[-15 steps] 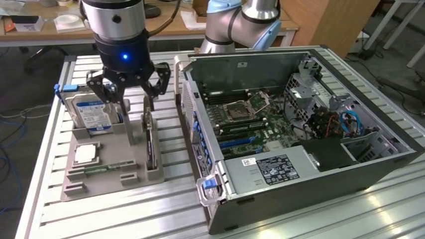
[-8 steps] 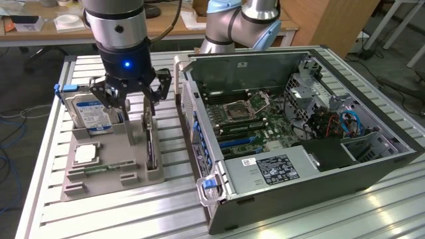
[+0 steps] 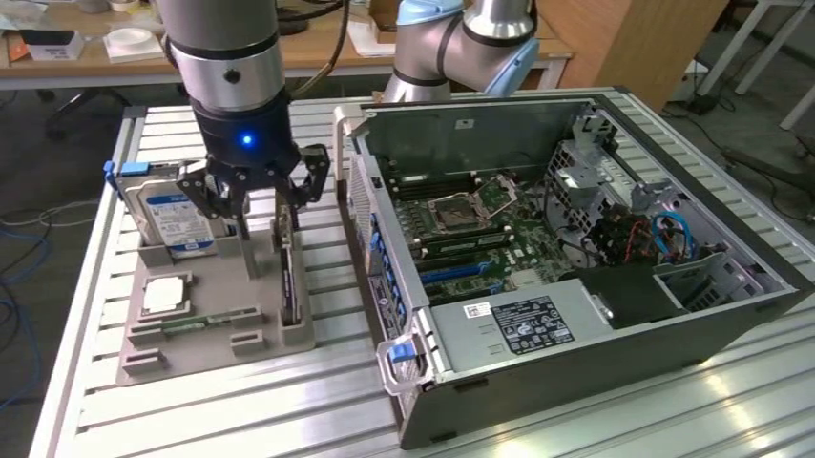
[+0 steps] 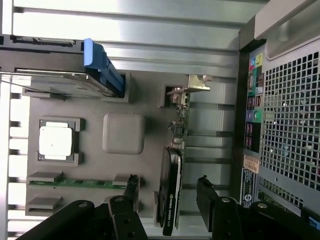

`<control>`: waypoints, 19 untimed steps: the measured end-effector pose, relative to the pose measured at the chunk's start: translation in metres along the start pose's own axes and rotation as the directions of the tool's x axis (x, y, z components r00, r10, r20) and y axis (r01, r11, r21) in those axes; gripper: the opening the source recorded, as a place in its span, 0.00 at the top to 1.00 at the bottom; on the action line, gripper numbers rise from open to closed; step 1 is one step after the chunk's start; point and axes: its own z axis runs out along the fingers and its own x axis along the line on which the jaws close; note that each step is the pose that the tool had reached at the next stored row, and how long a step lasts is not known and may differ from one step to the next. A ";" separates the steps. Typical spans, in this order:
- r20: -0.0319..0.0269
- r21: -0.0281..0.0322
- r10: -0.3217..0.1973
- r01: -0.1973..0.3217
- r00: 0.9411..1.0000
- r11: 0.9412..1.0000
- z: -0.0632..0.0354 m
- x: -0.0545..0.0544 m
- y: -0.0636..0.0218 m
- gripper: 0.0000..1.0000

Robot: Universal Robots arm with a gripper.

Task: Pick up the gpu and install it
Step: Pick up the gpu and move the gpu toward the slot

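end effector (image 4: 167, 183) (jaws wide) hovers over the gpu (image 4: 176, 150).

I count one gpu (image 4: 172, 185). Beside it I count one hard drive (image 3: 172, 215) with a blue-white label, one square processor chip (image 4: 56, 140) and one green memory stick (image 4: 75, 183). There is one grey holder tray (image 4: 150, 100) under these four parts, and it has one raised square pad (image 4: 123, 132). I see one open computer case (image 3: 574, 382) and one slatted metal table (image 3: 713, 410). Inside the case I make out one motherboard (image 3: 510, 234), one processor socket (image 3: 456, 212) and one power supply (image 3: 522, 324) with a white label. My gripper (image 4: 167, 187) is one, with two fingers (image 4: 131, 190). The slots inside the case are too crowded for me to count.
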 end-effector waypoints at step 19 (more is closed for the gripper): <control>0.003 0.000 0.001 -0.001 1.000 1.000 0.0328 -0.004 -0.0055 0.41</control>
